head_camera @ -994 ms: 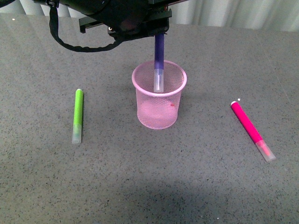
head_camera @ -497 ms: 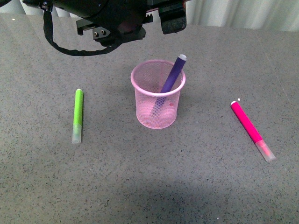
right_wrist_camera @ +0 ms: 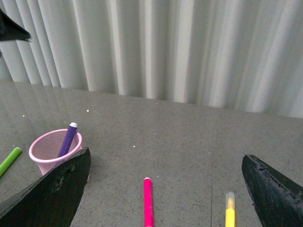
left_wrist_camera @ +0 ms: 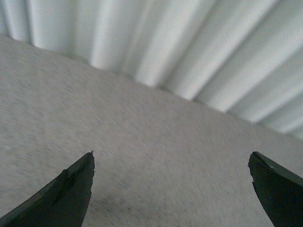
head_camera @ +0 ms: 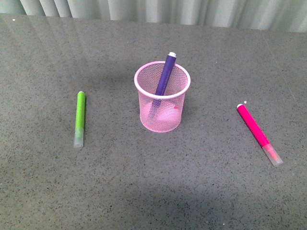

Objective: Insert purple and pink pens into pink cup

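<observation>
The purple pen (head_camera: 163,81) has dropped free since a second ago and leans inside the pink cup (head_camera: 168,120); your left pincer (left_wrist_camera: 171,156) and right pincer (right_wrist_camera: 165,155) gape wide, empty; the pink pen (head_camera: 254,127) lies rightward on the tabletop (head_camera: 144,191); a glancing grasp could roll it away.

Green marker (head_camera: 80,118) flat on grey table (head_camera: 144,191); yellow marker (right_wrist_camera: 230,213) too; curtain (head_camera: 192,12) behind.

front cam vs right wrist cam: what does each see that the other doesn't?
Front only: the lime green marker at full length, and the clear cap end of the pink pen. Right wrist only: a yellow marker, and the right gripper, jaws wide apart and empty. Both: the pink cup with the purple pen leaning in it, and the pink pen lying flat outside it.
</observation>
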Action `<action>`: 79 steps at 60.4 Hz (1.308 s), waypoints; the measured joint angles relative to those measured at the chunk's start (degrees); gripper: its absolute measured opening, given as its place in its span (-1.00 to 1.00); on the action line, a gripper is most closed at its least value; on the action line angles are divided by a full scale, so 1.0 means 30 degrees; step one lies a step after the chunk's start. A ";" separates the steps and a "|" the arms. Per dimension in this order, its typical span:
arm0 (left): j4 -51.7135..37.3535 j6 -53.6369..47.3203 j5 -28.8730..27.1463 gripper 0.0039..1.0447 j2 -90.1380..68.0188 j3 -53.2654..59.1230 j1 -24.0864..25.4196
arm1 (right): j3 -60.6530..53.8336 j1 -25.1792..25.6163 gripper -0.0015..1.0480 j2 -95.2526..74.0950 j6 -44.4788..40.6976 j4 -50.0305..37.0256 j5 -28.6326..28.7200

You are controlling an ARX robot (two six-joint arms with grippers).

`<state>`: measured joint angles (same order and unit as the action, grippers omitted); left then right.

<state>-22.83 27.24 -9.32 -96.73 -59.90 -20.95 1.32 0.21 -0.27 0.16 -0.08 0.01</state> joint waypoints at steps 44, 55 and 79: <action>-0.9500 -0.8590 -0.0342 -0.67 1.3755 1.8899 0.3432 | 0.0000 0.0000 0.86 0.0022 0.0000 0.0000 -0.0007; -0.7220 -0.8794 0.0641 -0.96 1.6648 1.9424 0.4371 | 0.0000 0.0000 0.86 0.0022 0.0000 0.0000 -0.0007; -0.2033 -0.8888 0.3104 -0.96 2.2447 1.9846 0.6900 | 0.0000 0.0000 0.86 0.0022 0.0000 0.0000 -0.0007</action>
<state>-28.93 0.58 -0.01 -29.39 -0.36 -0.25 1.32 0.21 -0.21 0.16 -0.08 -0.01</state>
